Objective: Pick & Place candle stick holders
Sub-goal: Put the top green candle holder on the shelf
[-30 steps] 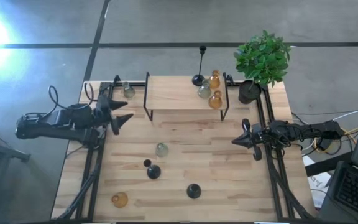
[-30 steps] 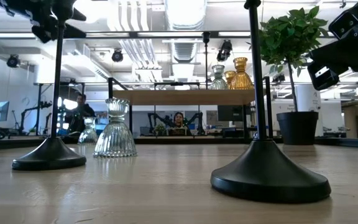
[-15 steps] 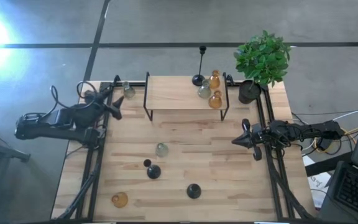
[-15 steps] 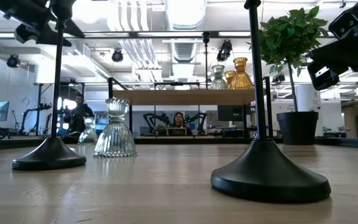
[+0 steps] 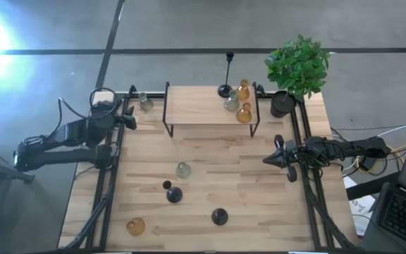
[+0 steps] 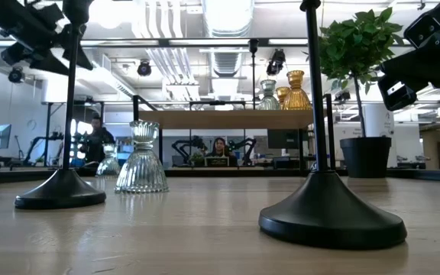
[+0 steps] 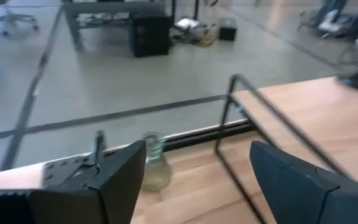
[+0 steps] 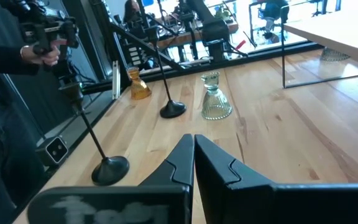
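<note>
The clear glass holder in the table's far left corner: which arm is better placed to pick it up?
Left. The left gripper is open beside the clear glass holder; the right gripper is shut, far across the table.

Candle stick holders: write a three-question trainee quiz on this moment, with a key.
1. True or false: the right gripper is shut and holds nothing.
2. How many holders stand on the wooden shelf?
3. Which holder does the open left gripper face? A) the amber holder at the near edge B) the clear holder by the far left corner C) a black holder

Key: 1 true; 2 four, meaning one black, two amber, one clear; 3 B.
</note>
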`<action>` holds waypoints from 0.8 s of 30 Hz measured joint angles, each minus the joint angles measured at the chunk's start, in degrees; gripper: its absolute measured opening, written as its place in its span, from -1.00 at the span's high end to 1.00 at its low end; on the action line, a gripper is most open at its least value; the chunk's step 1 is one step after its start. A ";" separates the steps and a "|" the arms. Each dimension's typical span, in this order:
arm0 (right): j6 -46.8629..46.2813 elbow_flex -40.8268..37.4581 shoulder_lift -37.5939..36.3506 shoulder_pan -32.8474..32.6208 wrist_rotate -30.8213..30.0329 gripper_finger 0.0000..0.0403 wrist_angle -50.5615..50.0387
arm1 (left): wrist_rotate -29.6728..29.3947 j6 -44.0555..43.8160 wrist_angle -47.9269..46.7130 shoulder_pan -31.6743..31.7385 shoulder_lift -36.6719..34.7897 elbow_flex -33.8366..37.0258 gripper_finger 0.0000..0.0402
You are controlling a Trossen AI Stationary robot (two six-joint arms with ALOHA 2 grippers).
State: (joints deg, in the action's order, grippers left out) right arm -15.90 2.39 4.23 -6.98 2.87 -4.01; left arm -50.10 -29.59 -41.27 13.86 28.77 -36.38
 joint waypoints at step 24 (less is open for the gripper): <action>0.00 0.00 0.00 0.02 0.02 0.96 0.00 | 16.15 5.86 14.16 23.27 13.14 8.72 -0.44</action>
State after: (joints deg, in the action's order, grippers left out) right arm -15.90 2.39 4.23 -6.97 2.90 -4.01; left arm -33.94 -23.73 -27.11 37.14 41.91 -27.66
